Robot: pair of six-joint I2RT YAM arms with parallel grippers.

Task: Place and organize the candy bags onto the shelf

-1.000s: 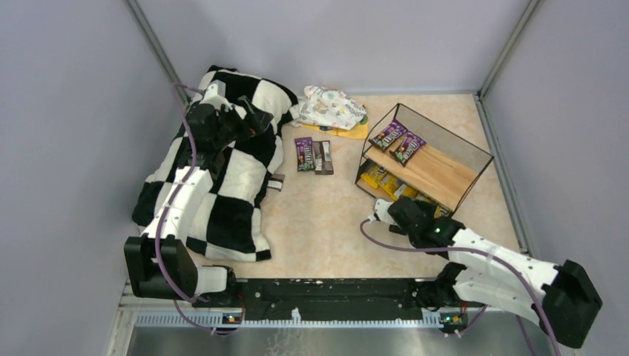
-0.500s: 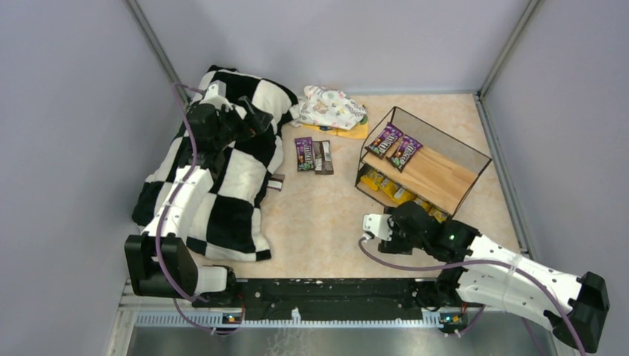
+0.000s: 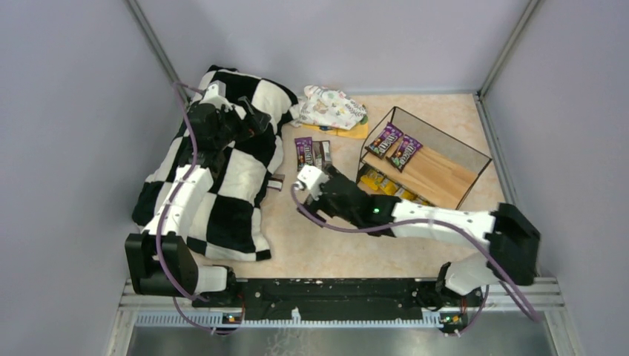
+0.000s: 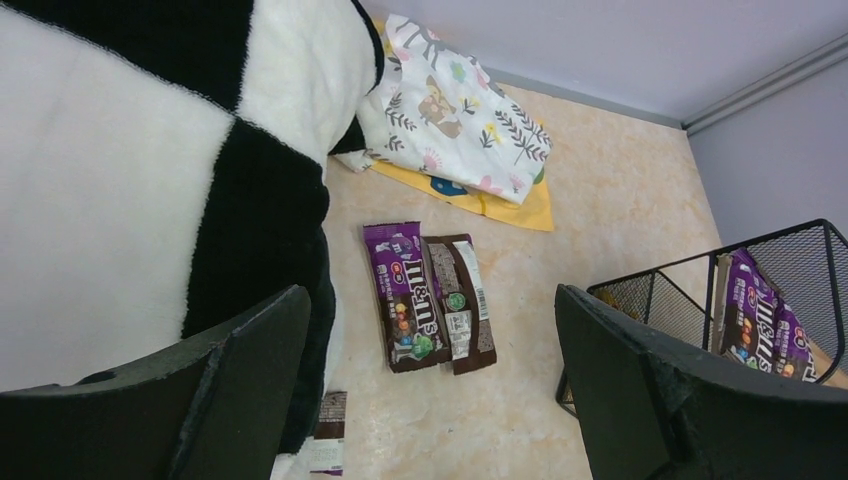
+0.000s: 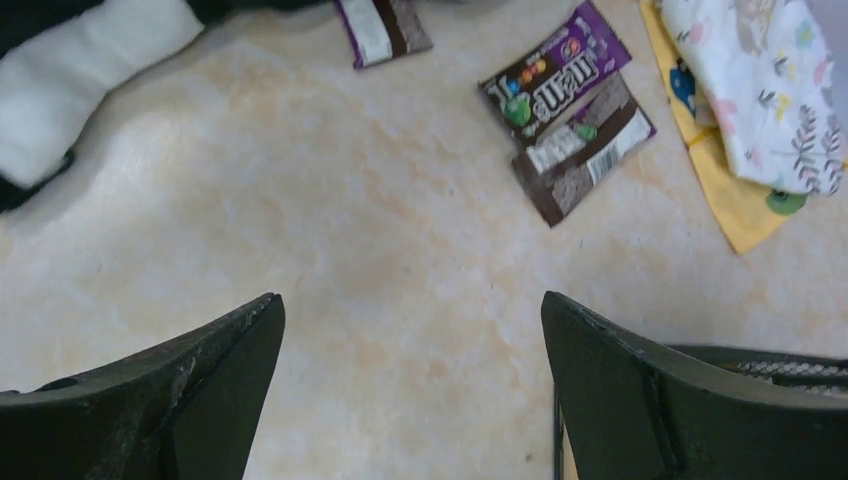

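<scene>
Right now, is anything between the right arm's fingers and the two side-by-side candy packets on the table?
No, nothing visible. The right arm's open fingers hang over bare beige tabletop, and the glossy purple candy packet and glossy brown candy packet lie side by side just ahead.

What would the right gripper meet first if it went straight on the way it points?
Likely bare tabletop: the open right gripper angles down at it, with a small brown packet by the checkered blanket farther along. Depth is unclear.
</scene>
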